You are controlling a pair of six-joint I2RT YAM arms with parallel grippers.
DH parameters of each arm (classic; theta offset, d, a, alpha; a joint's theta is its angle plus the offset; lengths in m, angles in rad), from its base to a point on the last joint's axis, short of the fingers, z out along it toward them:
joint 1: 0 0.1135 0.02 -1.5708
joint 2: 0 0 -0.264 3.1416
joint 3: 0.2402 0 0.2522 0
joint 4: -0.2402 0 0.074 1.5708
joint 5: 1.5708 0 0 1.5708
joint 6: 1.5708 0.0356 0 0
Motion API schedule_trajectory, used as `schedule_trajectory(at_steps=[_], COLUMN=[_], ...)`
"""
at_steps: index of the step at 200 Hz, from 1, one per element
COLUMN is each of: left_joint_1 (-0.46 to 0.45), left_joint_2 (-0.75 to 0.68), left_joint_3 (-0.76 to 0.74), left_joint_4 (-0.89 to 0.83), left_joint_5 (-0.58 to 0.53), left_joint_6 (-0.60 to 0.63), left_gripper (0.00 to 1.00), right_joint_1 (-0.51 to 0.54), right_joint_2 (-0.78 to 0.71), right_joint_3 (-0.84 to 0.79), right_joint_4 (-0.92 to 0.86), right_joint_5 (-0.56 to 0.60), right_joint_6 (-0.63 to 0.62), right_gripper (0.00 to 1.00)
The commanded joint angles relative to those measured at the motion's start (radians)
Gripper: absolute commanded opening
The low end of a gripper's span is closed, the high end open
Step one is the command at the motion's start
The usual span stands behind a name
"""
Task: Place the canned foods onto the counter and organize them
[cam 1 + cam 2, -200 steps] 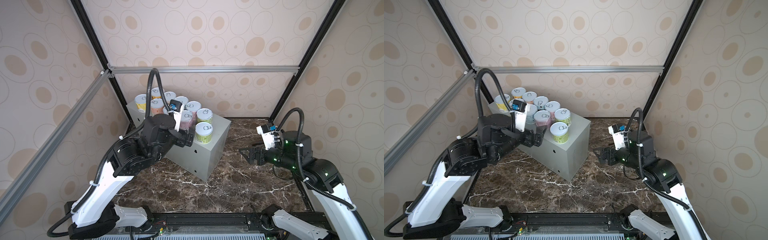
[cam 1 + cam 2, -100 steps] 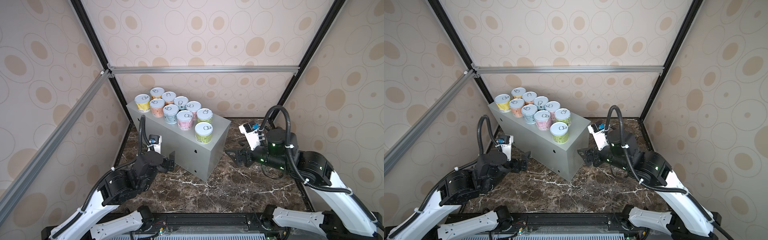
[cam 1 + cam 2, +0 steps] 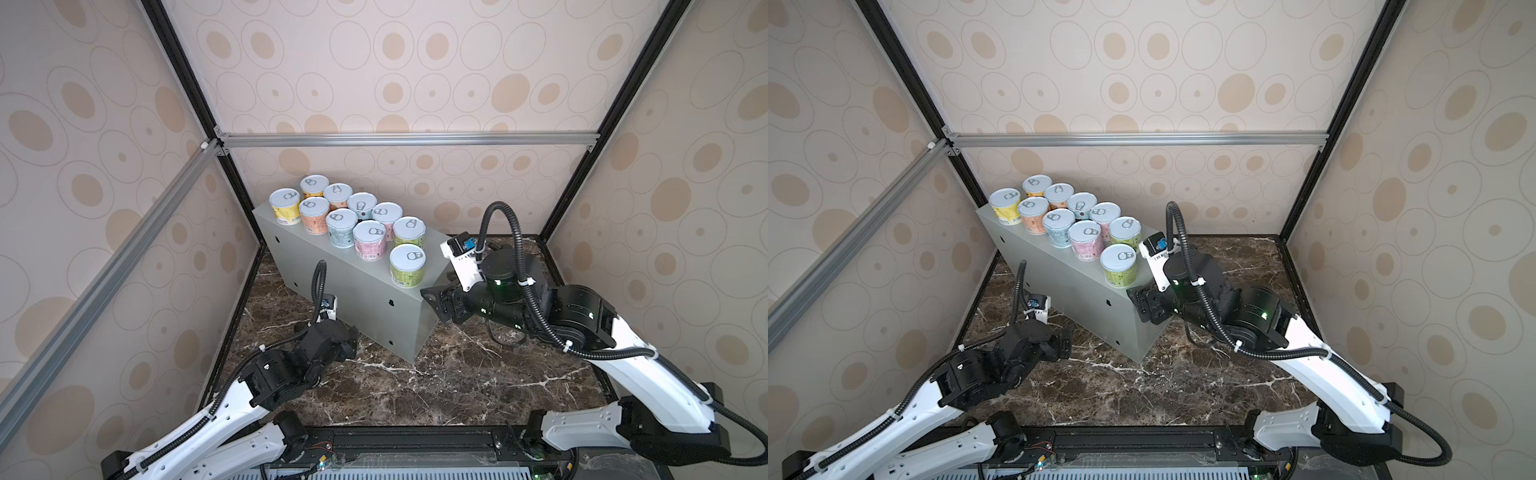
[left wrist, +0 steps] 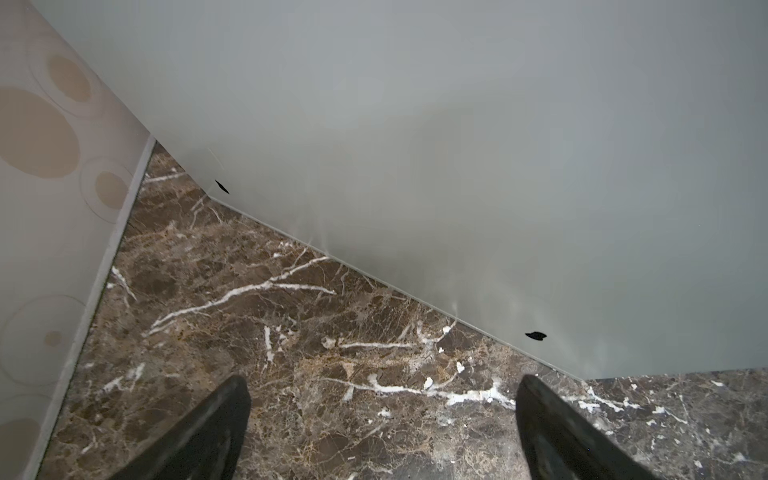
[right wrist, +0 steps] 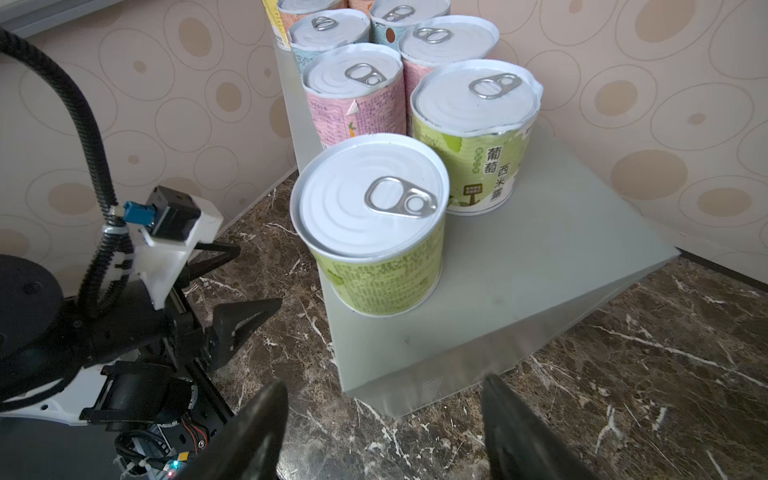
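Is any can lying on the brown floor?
No, all ten cans stand upright on top of the grey box, and none shows on the brown floor.

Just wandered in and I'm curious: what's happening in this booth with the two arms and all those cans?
Two robot arms are tidying cans onto a grey box, the counter. All ten stand upright on it in two rows. Both arms hold nothing: the left gripper is open, low beside its long side; the right gripper is open near its end.
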Motion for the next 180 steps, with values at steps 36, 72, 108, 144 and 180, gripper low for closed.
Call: schedule_trajectory(at_steps=[36,72,108,144,180], left_joint_1=[0.085,0.123,0.167,0.215,0.246], left_joint_2=[-0.036,-0.034,-0.026,-0.015,-0.012], left_joint_3=[-0.065,-0.093,-0.099,-0.11,-0.117], left_joint_4=[0.129,0.173,0.201,0.23,0.246], left_joint_5=[0.11,0.151,0.201,0.254,0.288], left_joint_6=[0.038,0.063,0.091,0.114,0.127], left_gripper=[0.99,0.99,0.99,0.99,0.99], right_joint_1=[0.006,0.007,0.005,0.001,-0.017], right_joint_2=[0.089,0.126,0.157,0.199,0.221], right_joint_3=[0.091,0.11,0.13,0.16,0.173], right_joint_4=[0.013,0.018,0.025,0.021,0.03], right_joint_5=[0.039,0.062,0.071,0.073,0.068], right_joint_6=[0.047,0.055,0.057,0.057,0.06], right_gripper=[0.73,0.69,0.66,0.62,0.58])
